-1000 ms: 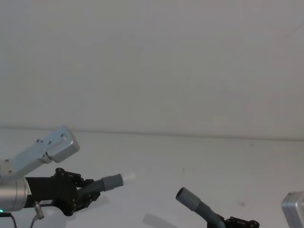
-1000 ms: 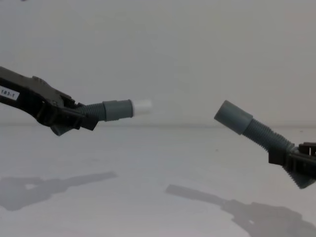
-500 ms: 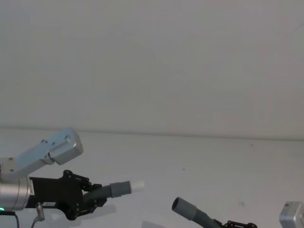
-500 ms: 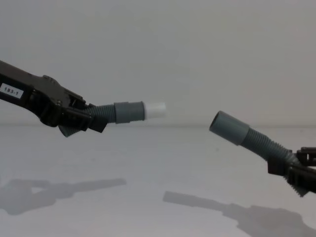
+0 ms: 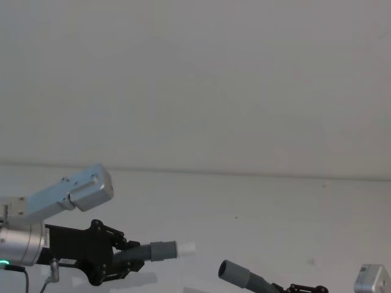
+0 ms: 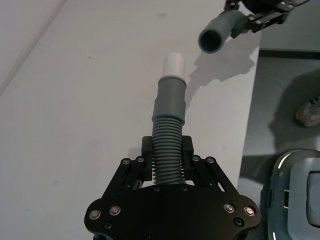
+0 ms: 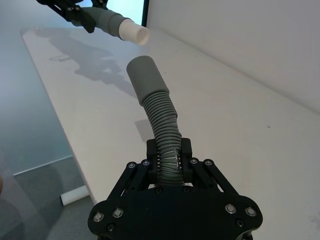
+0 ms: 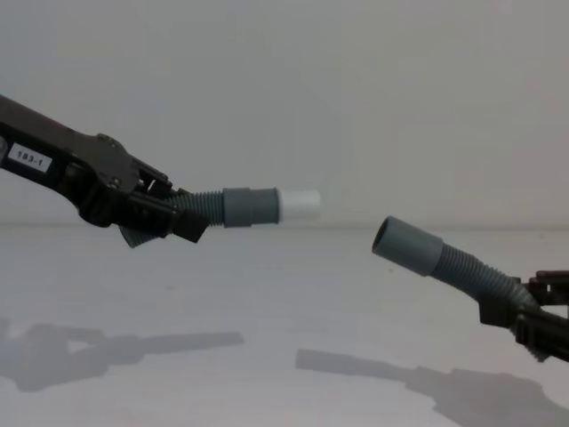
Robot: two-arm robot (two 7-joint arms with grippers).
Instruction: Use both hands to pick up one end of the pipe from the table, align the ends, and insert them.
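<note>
Left tool (image 8: 182, 220) tight on white-tipped pipe piece (image 8: 250, 206) — right tool (image 8: 503, 308) tight on socket piece (image 8: 434, 256), near, apart

Left pipe piece (image 8: 238, 206): dark grey, ribbed; tip (image 8: 300, 204) white; right pipe piece (image 8: 449, 262): same grey; left hand (image 6: 167, 150), right hand (image 7: 169, 151): black; desk (image 8: 284, 298): white.

Black left gripper (image 6: 167, 152), silver wrist (image 5: 21, 244), green light (image 5: 5, 264), screw-studded right gripper (image 7: 170, 152)

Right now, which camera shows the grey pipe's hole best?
The left wrist view: the socket, held by the right gripper, points at that camera, so its dark hole looks round. Head and chest views see it slanted; the right wrist view sees its back.
</note>
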